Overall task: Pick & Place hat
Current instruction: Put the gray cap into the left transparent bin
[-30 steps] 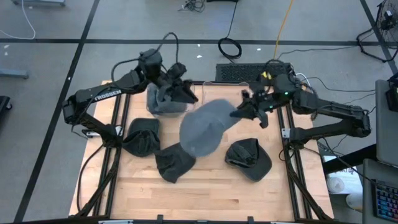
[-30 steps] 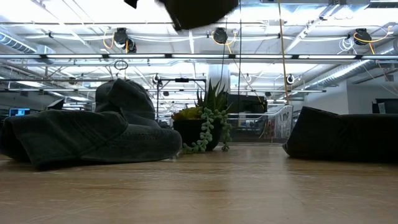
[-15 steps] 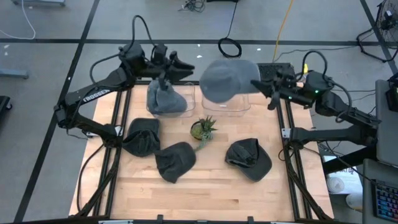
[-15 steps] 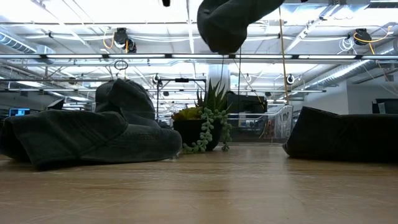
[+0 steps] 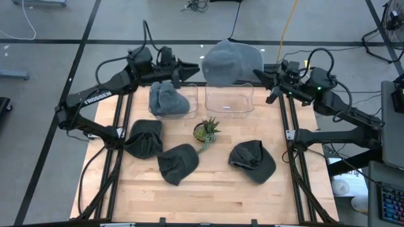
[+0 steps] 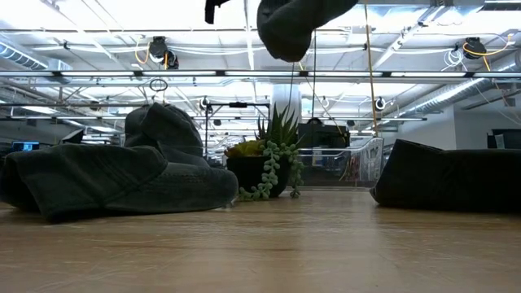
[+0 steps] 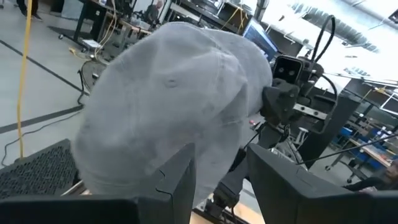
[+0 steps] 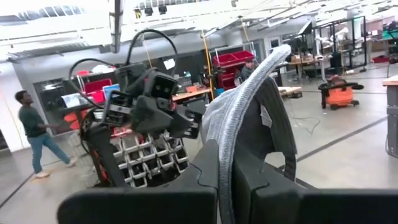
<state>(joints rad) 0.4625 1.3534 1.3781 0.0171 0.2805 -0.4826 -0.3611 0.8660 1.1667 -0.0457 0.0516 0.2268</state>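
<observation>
1. A grey fabric cap hangs at upper centre of the high view, beyond two clear plastic bins.
2. A crumpled grey cap lies in the left bin.
3. A small potted succulent stands centre, before the bins.
4. Three dark caps lie left, lower centre and right of it.

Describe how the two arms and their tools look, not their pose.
Both are dark, jointed arms with looping black cables. The left arm carries white TROSSEN lettering along one link. The left tool and right tool each end in two flat, angular black fingers. A small green light glows near the right arm's wrist.
</observation>
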